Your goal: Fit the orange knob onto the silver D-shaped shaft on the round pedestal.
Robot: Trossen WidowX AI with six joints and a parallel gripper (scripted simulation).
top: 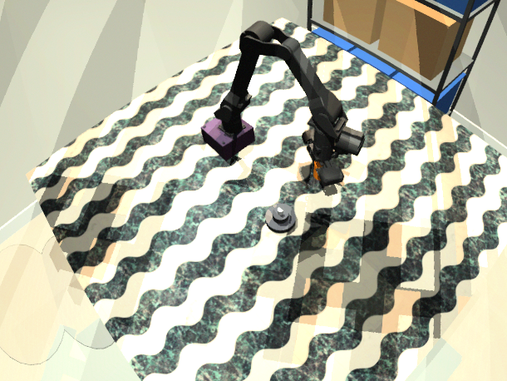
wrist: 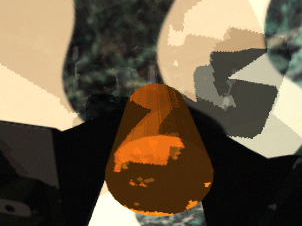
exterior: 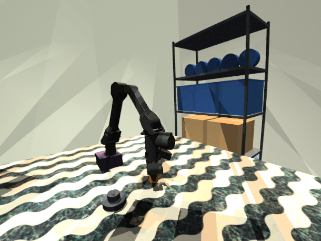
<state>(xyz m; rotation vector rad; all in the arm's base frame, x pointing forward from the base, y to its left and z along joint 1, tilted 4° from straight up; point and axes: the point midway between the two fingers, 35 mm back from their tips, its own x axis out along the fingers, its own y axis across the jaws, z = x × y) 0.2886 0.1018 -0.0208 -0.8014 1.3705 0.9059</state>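
The orange knob [top: 317,170] [exterior: 157,179] [wrist: 150,150] stands upright at the table surface, between my fingers. My gripper [wrist: 156,120] points down and is shut on the knob, with one dark finger against each side in the wrist view. The knob's underside and hole are hidden. The dark round pedestal [top: 272,225] [exterior: 113,207] stands apart from the knob, to its left and nearer the viewer in the top and exterior views. Its short silver shaft [top: 280,211] [exterior: 113,193] points up from the raised middle. The direction of the shaft's flat side is too small to tell.
The arm's purple base [top: 228,137] [exterior: 109,161] is at the back left on the wavy-striped table. A shelf rack [top: 445,54] [exterior: 247,92] with boxes stands beyond the table at the back right. Hard shadows cross the table.
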